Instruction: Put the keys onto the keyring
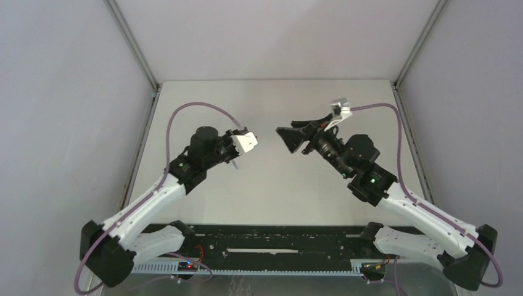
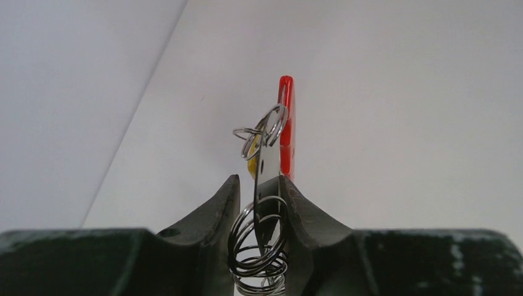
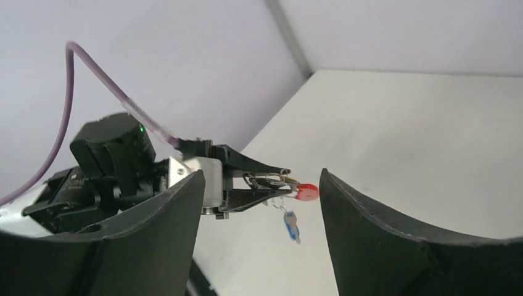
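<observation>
Right gripper [image 3: 262,175]: black matt moulded fingers with curved inner faces; jaws wide apart, nothing between them.
Left gripper [image 2: 259,185]: the same black fingers, clamped on the keyring; it faces the right gripper across a small gap, and both are raised above the table.
Keyring [image 2: 262,246]: shiny coils of grey steel wire pinched between the left fingers; smaller rings stick out past the tips.
Yellow key [image 2: 251,166]: only a sliver of yellow plastic shows, behind a flat metal blade just past the tips.
Red tag [image 2: 286,120]: glossy plastic oval, seen edge-on, hooked on the small rings beyond the tips.
Blue key [image 3: 291,226]: blue plastic, hanging free below the red tag.
Table [image 1: 271,185]: pale, smooth, matt.
Cable [image 1: 197,106]: purple sheath, looping over the left arm.
</observation>
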You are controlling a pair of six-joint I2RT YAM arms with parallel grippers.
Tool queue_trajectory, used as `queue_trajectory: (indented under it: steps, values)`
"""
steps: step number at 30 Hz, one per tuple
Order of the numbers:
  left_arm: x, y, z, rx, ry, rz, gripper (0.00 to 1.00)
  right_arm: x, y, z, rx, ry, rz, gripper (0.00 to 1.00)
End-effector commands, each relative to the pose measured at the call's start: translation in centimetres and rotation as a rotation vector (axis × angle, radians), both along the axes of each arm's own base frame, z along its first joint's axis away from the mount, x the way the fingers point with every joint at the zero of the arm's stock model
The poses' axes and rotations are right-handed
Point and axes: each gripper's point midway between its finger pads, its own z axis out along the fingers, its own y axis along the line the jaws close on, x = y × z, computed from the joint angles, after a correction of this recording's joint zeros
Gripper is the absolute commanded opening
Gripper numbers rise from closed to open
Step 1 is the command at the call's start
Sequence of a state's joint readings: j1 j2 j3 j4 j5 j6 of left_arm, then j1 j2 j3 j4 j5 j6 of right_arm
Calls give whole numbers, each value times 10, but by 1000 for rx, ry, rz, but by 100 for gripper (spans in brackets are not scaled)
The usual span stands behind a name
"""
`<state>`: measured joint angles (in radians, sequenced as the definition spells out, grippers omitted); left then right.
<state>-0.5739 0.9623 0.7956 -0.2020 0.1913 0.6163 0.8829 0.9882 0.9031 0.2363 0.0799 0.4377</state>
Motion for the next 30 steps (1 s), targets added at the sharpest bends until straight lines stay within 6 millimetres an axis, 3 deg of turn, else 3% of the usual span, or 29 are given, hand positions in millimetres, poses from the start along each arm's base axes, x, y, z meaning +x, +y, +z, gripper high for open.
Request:
queue_trajectory:
  steps: [1,3,5,6,13,19,23,28,30]
  values:
    - [67,18,9,217,-175,171,0,19,-50,-28,-18,96,-164,80]
    - [83,12,-1,295,-148,170,0,24,-69,-42,-17,126,-225,89]
    - [98,4,-14,375,-153,155,0,29,-86,-56,-8,161,-273,90]
    - [105,0,-22,416,-157,144,0,31,-93,-61,-4,175,-291,98]
    - [149,-35,-60,602,-193,151,0,36,-129,-90,16,232,-378,100]
    - [143,-65,-118,736,-170,126,0,42,-147,-99,25,275,-411,100]
    - [130,-80,-143,775,-137,118,0,41,-154,-95,44,271,-422,100]
    - [116,-75,-173,869,-85,125,0,36,-157,-100,33,292,-424,100]
    - [107,-75,-182,894,-52,118,12,35,-157,-99,33,290,-421,100]
